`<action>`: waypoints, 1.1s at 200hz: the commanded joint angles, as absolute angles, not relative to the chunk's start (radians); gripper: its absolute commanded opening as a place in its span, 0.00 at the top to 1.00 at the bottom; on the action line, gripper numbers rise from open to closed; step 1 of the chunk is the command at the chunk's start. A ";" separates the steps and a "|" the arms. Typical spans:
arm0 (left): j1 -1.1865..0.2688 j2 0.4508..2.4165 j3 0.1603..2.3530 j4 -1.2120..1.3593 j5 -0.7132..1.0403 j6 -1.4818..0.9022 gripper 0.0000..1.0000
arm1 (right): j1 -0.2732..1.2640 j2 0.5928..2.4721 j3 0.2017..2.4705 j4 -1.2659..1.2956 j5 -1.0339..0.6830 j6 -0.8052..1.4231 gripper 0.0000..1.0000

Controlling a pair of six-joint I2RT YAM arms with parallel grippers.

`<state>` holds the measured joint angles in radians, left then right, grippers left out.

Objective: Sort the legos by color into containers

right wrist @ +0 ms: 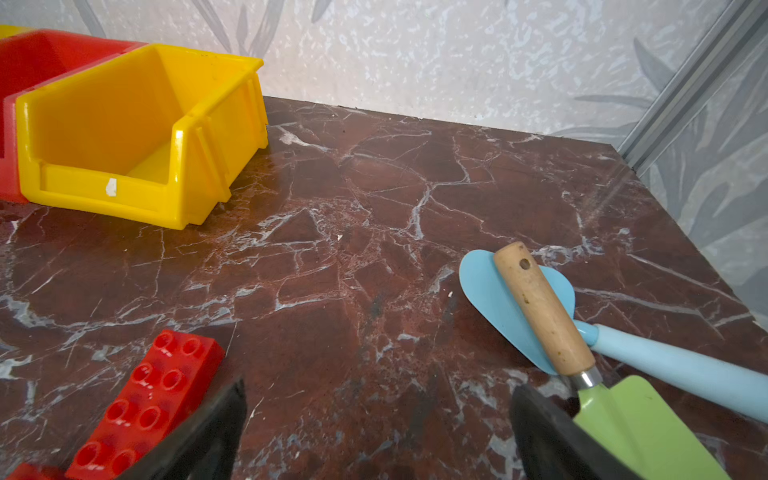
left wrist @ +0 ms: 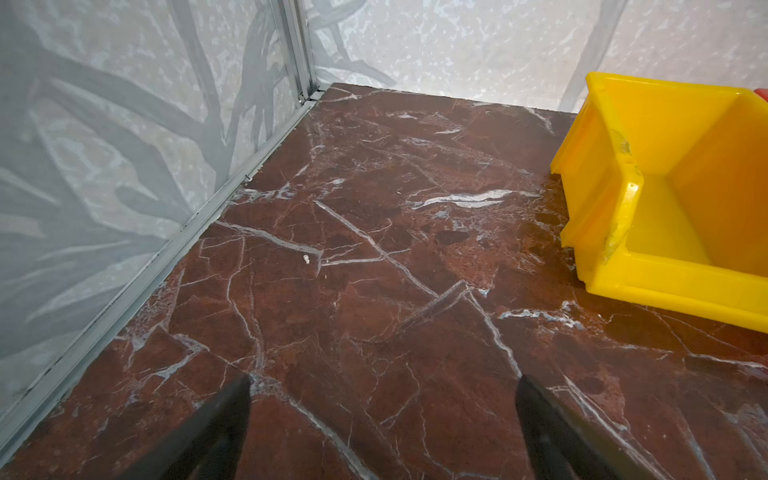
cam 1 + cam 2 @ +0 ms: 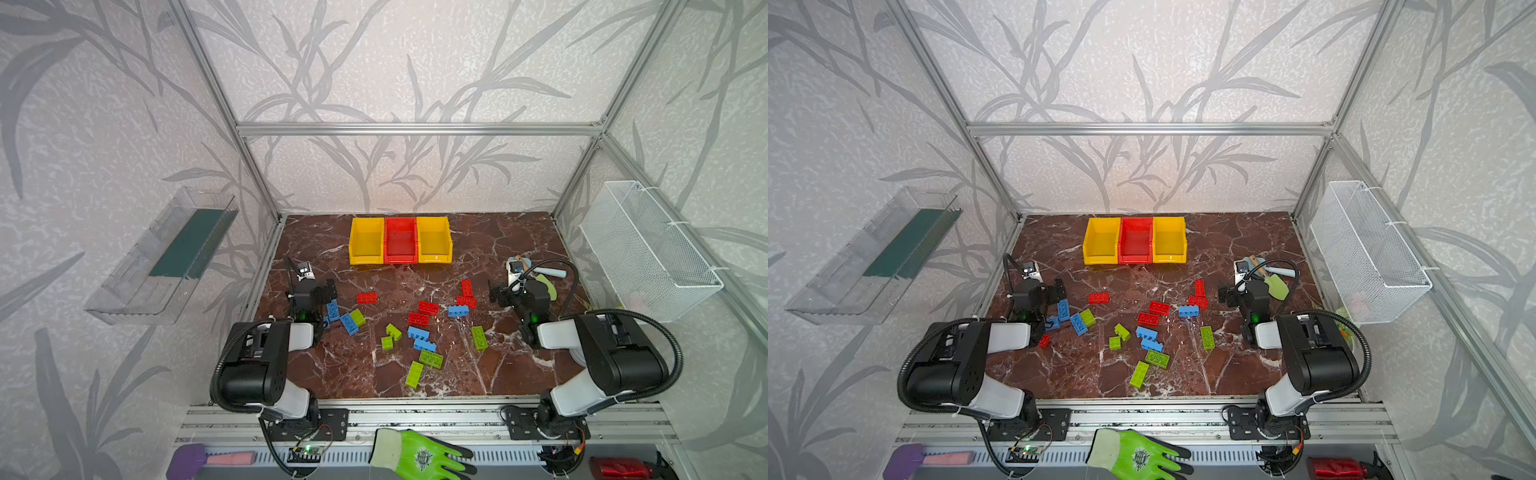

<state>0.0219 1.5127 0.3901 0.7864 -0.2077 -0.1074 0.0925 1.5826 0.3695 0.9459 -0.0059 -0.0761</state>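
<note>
I see red, blue and green legos (image 3: 417, 332) scattered flat between left gripper (image 3: 330, 291) and right gripper (image 3: 495, 296); the yellow-red-yellow containers (image 3: 400, 258) stand empty beyond both.

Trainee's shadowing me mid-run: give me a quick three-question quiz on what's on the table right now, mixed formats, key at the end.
1. True or false: the red bin stands between the two yellow bins.
2. Multiple choice: in the right wrist view, which colour is the lego brick beside the right gripper? A) blue B) red C) green
3. Fill in: the left gripper and the right gripper both have their jaws ____.
Key: 1 true; 2 B; 3 open.
</note>
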 commanded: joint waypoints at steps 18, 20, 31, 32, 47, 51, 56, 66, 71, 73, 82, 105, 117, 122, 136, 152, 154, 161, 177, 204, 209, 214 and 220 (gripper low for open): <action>0.023 1.511 0.402 0.801 -0.215 -0.095 0.01 | 0.089 1.585 0.377 0.973 -0.011 -0.075 0.01; 0.022 1.511 0.402 0.801 -0.214 -0.095 0.01 | 0.090 1.586 0.377 0.974 -0.011 -0.075 0.01; 0.023 1.511 0.402 0.800 -0.215 -0.095 0.01 | 0.089 1.585 0.377 0.974 -0.011 -0.074 0.01; 0.022 1.512 0.402 0.800 -0.215 -0.095 0.01 | 0.089 1.585 0.377 0.975 -0.011 -0.074 0.01; 0.022 1.512 0.402 0.799 -0.214 -0.095 0.01 | 0.090 1.586 0.377 0.974 -0.011 -0.074 0.01; 0.022 1.511 0.402 0.800 -0.215 -0.094 0.01 | 0.089 1.585 0.377 0.975 -0.011 -0.075 0.01; 0.022 1.512 0.402 0.801 -0.213 -0.094 0.01 | 0.089 1.585 0.376 0.974 -0.011 -0.075 0.01; 0.022 1.511 0.402 0.800 -0.215 -0.095 0.01 | 0.089 1.585 0.377 0.974 -0.011 -0.074 0.01; 0.022 1.512 0.402 0.799 -0.214 -0.095 0.01 | 0.089 1.585 0.377 0.974 -0.011 -0.074 0.01; 0.022 1.511 0.402 0.799 -0.215 -0.095 0.01 | 0.090 1.586 0.377 0.974 -0.011 -0.075 0.01; 0.022 1.512 0.402 0.799 -0.214 -0.095 0.01 | 0.089 1.586 0.377 0.975 -0.011 -0.074 0.01; 0.022 1.512 0.402 0.800 -0.215 -0.095 0.01 | 0.089 1.586 0.377 0.974 -0.011 -0.075 0.01; 0.023 1.512 0.402 0.800 -0.215 -0.095 0.01 | 0.089 1.586 0.377 0.974 -0.011 -0.074 0.01; 0.022 1.511 0.402 0.799 -0.215 -0.095 0.01 | 0.089 1.585 0.376 0.975 -0.011 -0.074 0.01; 0.023 1.512 0.402 0.800 -0.214 -0.095 0.01 | 0.089 1.585 0.377 0.974 -0.011 -0.074 0.01; 0.023 1.512 0.402 0.800 -0.214 -0.095 0.01 | 0.090 1.585 0.378 0.974 -0.012 -0.074 0.01; 0.023 1.512 0.402 0.801 -0.215 -0.095 0.01 | 0.090 1.586 0.378 0.974 -0.012 -0.074 0.01; 0.022 1.512 0.402 0.801 -0.214 -0.095 0.01 | 0.089 1.585 0.377 0.974 -0.012 -0.074 0.01; 0.021 1.513 0.408 0.792 -0.212 -0.091 0.01 | 0.089 1.585 0.377 0.974 -0.012 -0.075 0.01; 0.021 1.514 0.408 0.791 -0.212 -0.090 0.01 | 0.089 1.586 0.377 0.973 -0.012 -0.075 0.01; 0.021 1.513 0.408 0.792 -0.212 -0.092 0.01 | 0.089 1.586 0.377 0.973 -0.012 -0.074 0.01; 0.021 1.513 0.408 0.790 -0.212 -0.092 0.01 | 0.089 1.585 0.377 0.973 -0.012 -0.074 0.01; 0.021 1.514 0.408 0.789 -0.212 -0.092 0.01 | 0.089 1.585 0.379 0.973 -0.012 -0.074 0.01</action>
